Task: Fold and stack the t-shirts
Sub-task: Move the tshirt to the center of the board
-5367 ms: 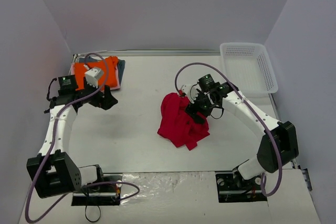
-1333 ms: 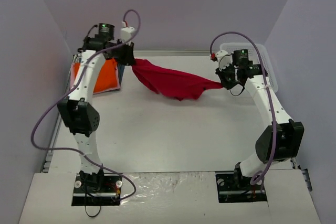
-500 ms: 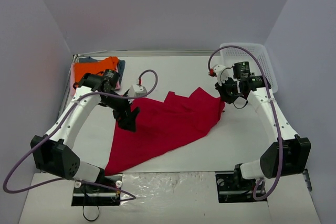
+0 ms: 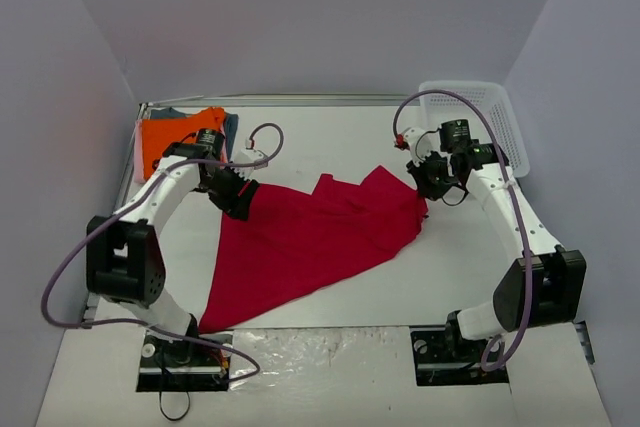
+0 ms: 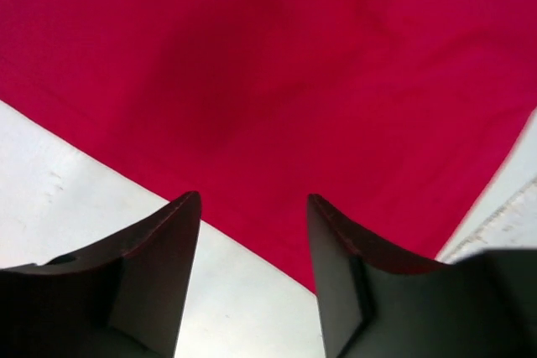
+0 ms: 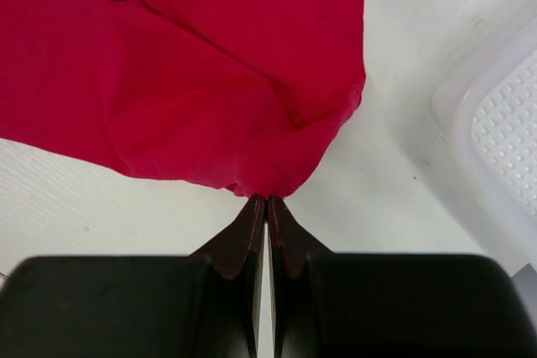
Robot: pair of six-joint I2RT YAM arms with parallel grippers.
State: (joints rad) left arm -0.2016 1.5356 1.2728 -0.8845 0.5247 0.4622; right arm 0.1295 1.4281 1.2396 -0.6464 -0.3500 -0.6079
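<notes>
red shirt (image 4: 310,242) spread across mid tabletop (image 4: 330,137), rumpled at its right end. left tool (image 5: 252,197) spread over the shirt's left edge, gripping nothing. right tool (image 6: 266,200) pinching the right corner. Risk: any right-arm pull drags the unanchored cloth and bunches it.

red t-shirt (image 5: 336,81): cropped in both wrist views | orange t-shirt (image 4: 155,134): partly behind left arm (image 4: 160,197) | basket (image 6: 503,136): cropped, right wrist

spread t-shirt (image 4: 310,237) lies at centre; folded t-shirts (image 4: 160,137), apparently stacked, far left; basket (image 4: 490,107) far right.
</notes>
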